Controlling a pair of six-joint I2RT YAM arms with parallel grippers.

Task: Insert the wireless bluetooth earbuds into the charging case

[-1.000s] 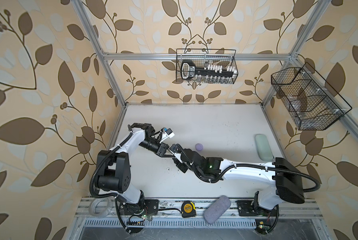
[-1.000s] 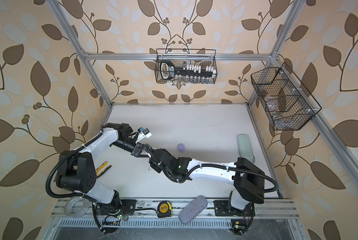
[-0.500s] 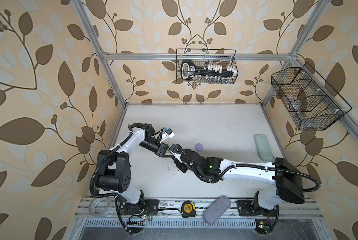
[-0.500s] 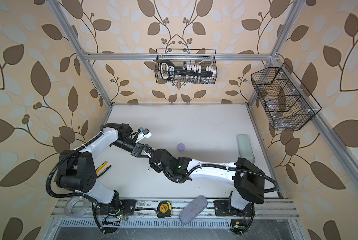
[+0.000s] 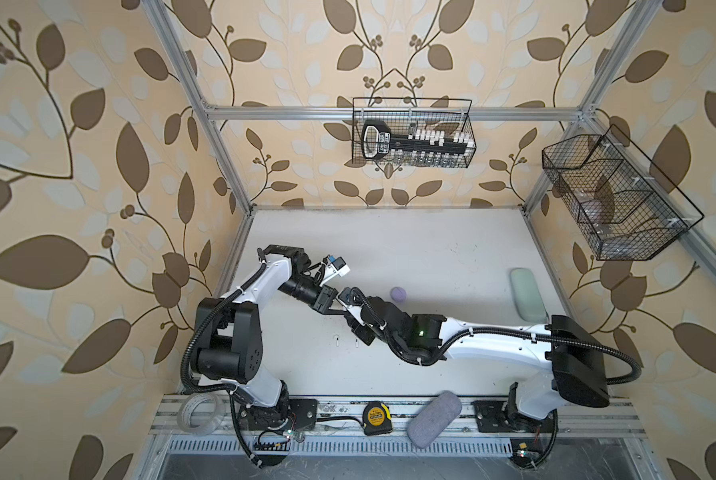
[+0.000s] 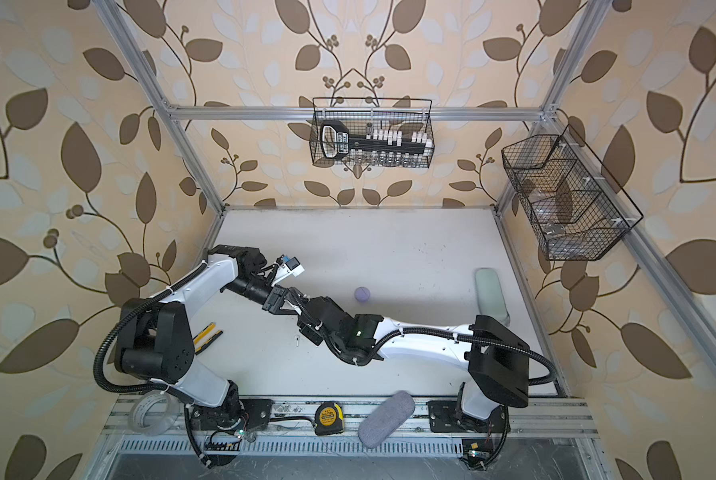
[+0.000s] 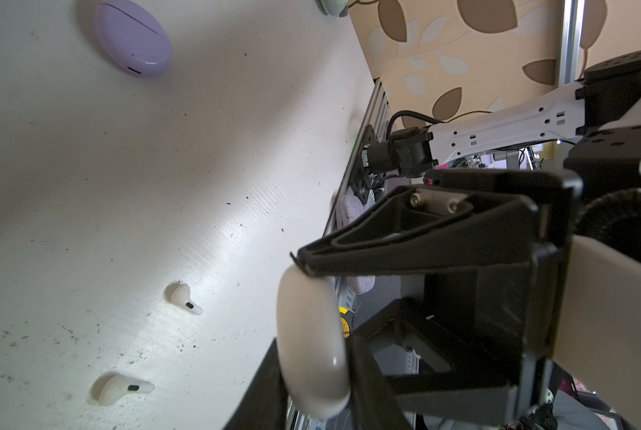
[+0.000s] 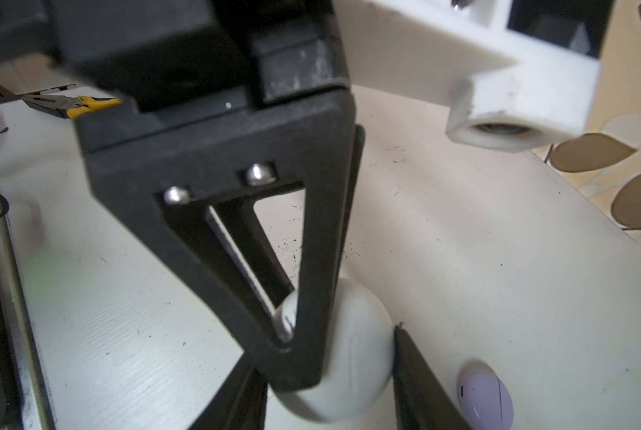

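Observation:
A white round charging case [image 7: 311, 346] hangs above the table between both arms. My left gripper [image 7: 313, 372] is shut on its thin sides. My right gripper [image 8: 330, 379] is shut across the white case's [image 8: 352, 353] wider body, its fingertips [image 7: 304, 260] touching the rim. In both top views the left gripper [image 5: 332, 304] and right gripper [image 5: 348, 311] meet at mid-table and hide the case. Two white earbuds [image 7: 183, 298] [image 7: 119, 387] lie loose on the table just in front [image 5: 337, 341] [image 5: 356, 343]. A shut lavender case [image 5: 398, 294] [image 8: 484, 394] lies behind the right gripper.
A pale green oblong case [image 5: 526, 295] lies at the table's right edge. A grey pouch [image 5: 433, 417], tape measure [image 5: 375, 419] and tape roll [image 5: 200, 413] sit on the front rail. Yellow-handled pliers [image 6: 208, 334] lie by the left arm. Wire baskets [image 5: 412, 133] [image 5: 614, 199] hang on the walls.
The left jaws have drawn slightly tighter on the white case. Both arms stay almost where they were.

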